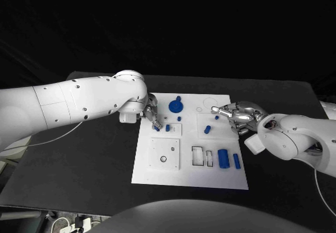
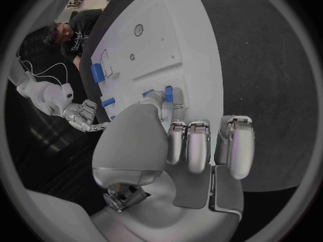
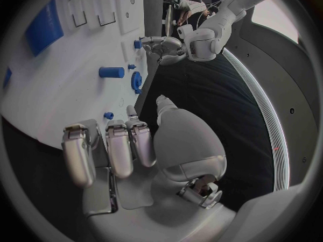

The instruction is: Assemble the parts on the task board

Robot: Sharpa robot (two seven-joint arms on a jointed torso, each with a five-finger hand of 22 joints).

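Black table [image 1: 84, 184] carried the white task board [image 1: 161, 172]. Left robot hand [image 1: 151, 115] pinched a small blue peg [image 1: 157, 128] at its left edge; right robot hand [image 1: 234, 116] hovered, fingers curled, empty. Parts looked light, rigid, slippery, best pinched across their sides.

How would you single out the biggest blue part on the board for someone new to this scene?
Start at the white task board in the middle of the black table. Go to its near right corner: the thick blue cylinder lies there. It is long and thick, while the other blue parts are a flat, gear-like disc and small pegs or bars.
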